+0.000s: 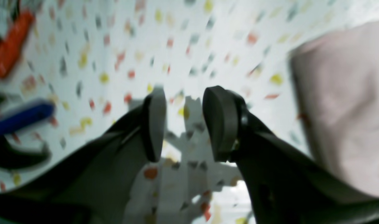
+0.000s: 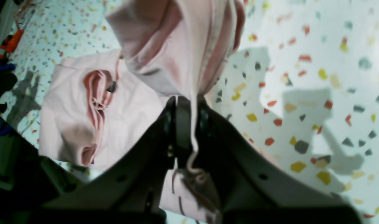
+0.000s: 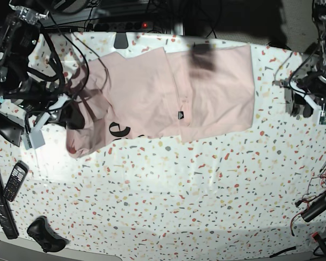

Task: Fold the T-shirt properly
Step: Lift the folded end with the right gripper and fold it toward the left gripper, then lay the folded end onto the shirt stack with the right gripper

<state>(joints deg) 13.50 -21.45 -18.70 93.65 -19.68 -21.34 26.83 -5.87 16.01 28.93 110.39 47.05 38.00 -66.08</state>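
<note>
A phone [image 3: 15, 181] and dark tools [image 3: 44, 234] sit on the speckled table [image 3: 179, 196], well clear of the pink T-shirt [image 3: 152, 92] spread along its far side. The right gripper [image 2: 188, 109] is pinched tight on a bunched shirt edge. The left gripper [image 1: 184, 121] hangs agape and empty, the shirt well apart from it.

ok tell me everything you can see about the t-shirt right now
The T-shirt is pale pink, soft cotton by its look, lying partly folded on the speckled table. Its right part in the base view lies fairly flat, with a small dark label near the middle fold. At its left end the cloth is bunched and lifted, pinched in the shut right end effector, and a bit of black lettering shows at the lower edge. The left end effector is open beside it, not touching it.
</note>
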